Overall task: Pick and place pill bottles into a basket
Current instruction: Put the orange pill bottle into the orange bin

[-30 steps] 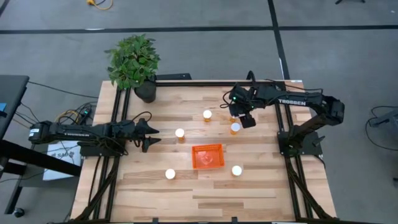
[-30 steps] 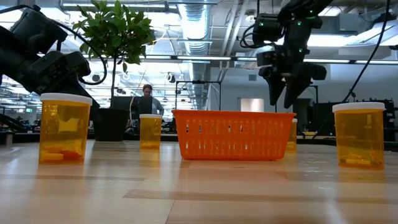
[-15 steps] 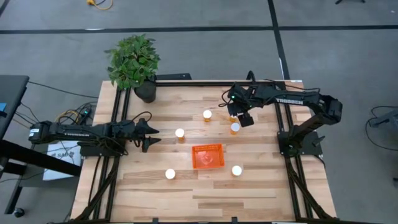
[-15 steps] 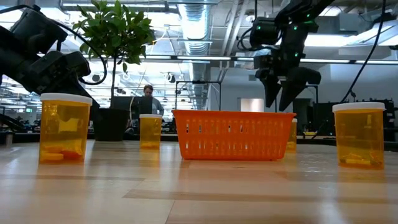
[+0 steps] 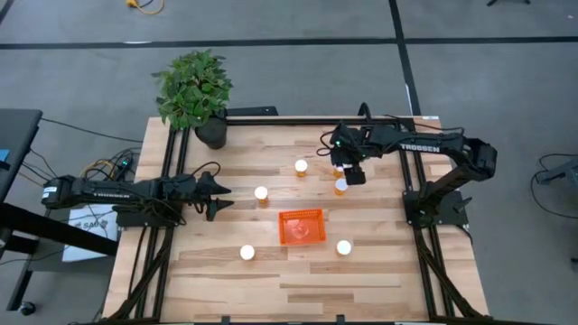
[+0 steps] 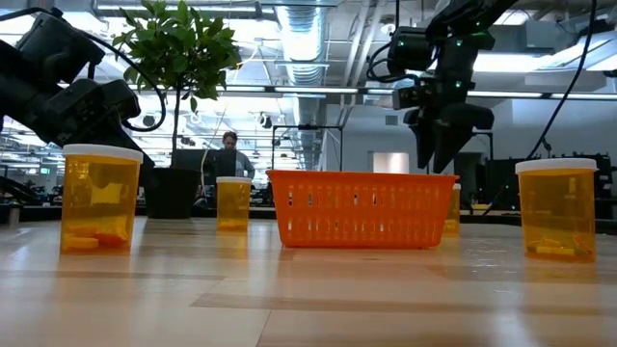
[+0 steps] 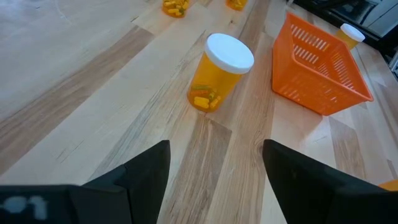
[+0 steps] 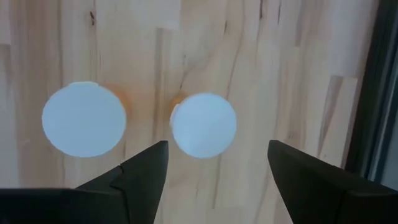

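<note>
Orange basket: basket [image 5: 301,227] sits on the wooden table [image 5: 271,280], near the middle, low perforated sides, something pale inside in the high view, cannot tell what.
Bottle near left arm: pill bottle [image 5: 261,193] upright, white cap, just ahead of the left gripper; same one in the left wrist view [image 7: 219,73], beside the basket [image 7: 320,67].
Bottle front left: bottle [image 5: 247,253] upright, apart from the basket; large in the low view [image 6: 100,198].
Bottle front right: bottle [image 5: 344,247] upright, just beside the basket's corner.
Bottle back centre: bottle [image 5: 301,167] upright, behind the basket.
Bottle under right arm: bottle [image 5: 340,187] partly covered by the right gripper.
Right wrist caps: two white caps side by side seen from above, one [image 8: 84,119], other [image 8: 203,125] lying between the fingers' line.
Right gripper: right gripper [image 5: 354,174] raised above the table's back right area, pointing down, fingers spread wide, holding nothing.
Left gripper: left gripper [image 5: 219,199] at the table's left edge, low, fingers partly apart, empty.
Plant: potted plant [image 5: 193,92] at back left corner.
Background: a person [image 6: 228,154] far off in the low view.
</note>
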Robot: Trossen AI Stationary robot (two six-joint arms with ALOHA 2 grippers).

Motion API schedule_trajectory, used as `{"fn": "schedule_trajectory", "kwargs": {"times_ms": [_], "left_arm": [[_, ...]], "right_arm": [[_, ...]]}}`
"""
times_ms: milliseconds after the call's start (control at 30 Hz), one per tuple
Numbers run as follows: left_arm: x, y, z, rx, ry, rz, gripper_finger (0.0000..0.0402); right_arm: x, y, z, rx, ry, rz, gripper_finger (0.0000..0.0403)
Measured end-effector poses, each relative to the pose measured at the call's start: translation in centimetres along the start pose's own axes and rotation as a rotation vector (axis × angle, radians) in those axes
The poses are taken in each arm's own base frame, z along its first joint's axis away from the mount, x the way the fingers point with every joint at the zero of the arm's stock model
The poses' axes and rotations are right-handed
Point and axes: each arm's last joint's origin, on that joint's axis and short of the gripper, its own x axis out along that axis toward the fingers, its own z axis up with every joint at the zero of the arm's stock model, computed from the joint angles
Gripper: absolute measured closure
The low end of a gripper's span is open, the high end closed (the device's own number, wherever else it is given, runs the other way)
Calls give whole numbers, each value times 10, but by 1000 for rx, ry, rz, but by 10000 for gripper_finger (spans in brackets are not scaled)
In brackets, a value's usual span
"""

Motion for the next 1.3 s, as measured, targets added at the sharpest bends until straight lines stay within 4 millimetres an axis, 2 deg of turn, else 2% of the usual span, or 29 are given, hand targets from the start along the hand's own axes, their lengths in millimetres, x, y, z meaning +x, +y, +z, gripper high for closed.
{"fn": "schedule_trajectory", "kwargs": {"times_ms": [567,833,1300], "left_arm": [[0,0,0,0,0,0,156],[0,0,0,0,-1,0,156],[0,0,0,0,-1,1,156]], "right_arm": [[0,-1,-4,-29,26,17,132],[23,-1,3,-32,65,52,132],[28,-1,7,-32,39,60,132]]}}
